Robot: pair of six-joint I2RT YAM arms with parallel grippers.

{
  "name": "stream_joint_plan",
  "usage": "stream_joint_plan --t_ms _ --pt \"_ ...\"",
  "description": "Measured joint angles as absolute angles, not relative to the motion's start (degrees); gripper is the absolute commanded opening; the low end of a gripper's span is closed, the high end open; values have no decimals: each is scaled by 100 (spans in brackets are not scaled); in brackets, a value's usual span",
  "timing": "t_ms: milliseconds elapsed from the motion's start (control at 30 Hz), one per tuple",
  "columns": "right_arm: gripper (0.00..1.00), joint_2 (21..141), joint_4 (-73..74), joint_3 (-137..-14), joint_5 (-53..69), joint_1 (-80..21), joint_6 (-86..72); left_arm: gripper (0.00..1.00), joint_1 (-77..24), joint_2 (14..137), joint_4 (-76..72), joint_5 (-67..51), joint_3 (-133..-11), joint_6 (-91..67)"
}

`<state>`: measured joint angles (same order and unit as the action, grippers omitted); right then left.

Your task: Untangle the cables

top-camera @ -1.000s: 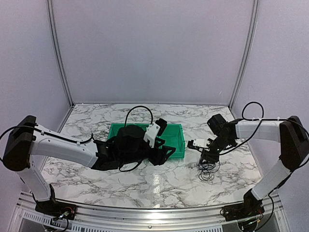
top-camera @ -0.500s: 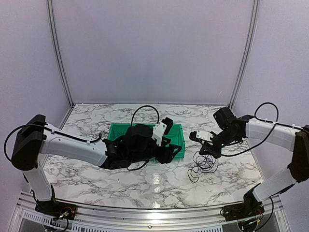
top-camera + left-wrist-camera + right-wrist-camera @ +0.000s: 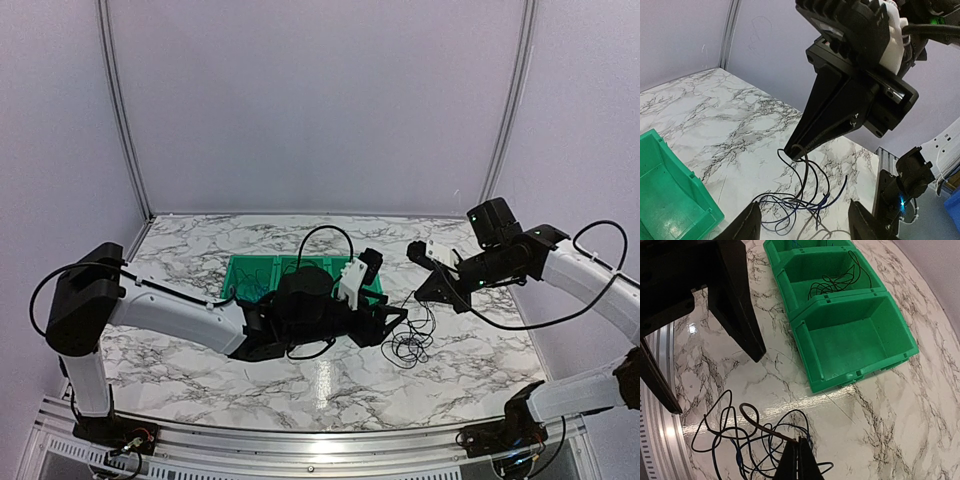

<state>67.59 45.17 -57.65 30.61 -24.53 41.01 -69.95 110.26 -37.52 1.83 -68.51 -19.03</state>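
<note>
The right gripper (image 3: 792, 150) has just pinched shut on the cables (image 3: 800, 202) and hoists them, so the left gripper (image 3: 802, 225), jaws wide, can start teasing strands free.

From above, the left arm's black wrist (image 3: 300, 315) covers the front of the green bin (image 3: 245, 272). Right of the bin, the cables (image 3: 408, 340) are too thin to count or tell apart. The right wrist view cuts the bin's farthest compartment (image 3: 785, 244) at its top edge; the left wrist view shows only one bin corner.
</note>
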Motion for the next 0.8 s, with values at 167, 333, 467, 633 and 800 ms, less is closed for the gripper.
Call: stream_joint_plan --t_ms 167,333,467,633,800 --pt "0 6757 4591 -5765 3234 -2453 4073 53 -6991 11214 -3983 176 -6943 -2012" --pt "0 6751 4602 -5760 3374 -2453 4053 0 -6991 11666 -4056 143 -7314 -2139" --pt "40 6744 4475 -5636 3417 -2453 4034 0 -6991 11734 -4073 255 -7334 -2265" --pt "62 6941 3922 -5006 3242 -2456 3859 0 -6991 11611 -4268 657 -6945 -2580" --pt "67 7940 3474 -4884 3214 -2589 3673 0 -6991 11334 -4344 972 -5981 -2952"
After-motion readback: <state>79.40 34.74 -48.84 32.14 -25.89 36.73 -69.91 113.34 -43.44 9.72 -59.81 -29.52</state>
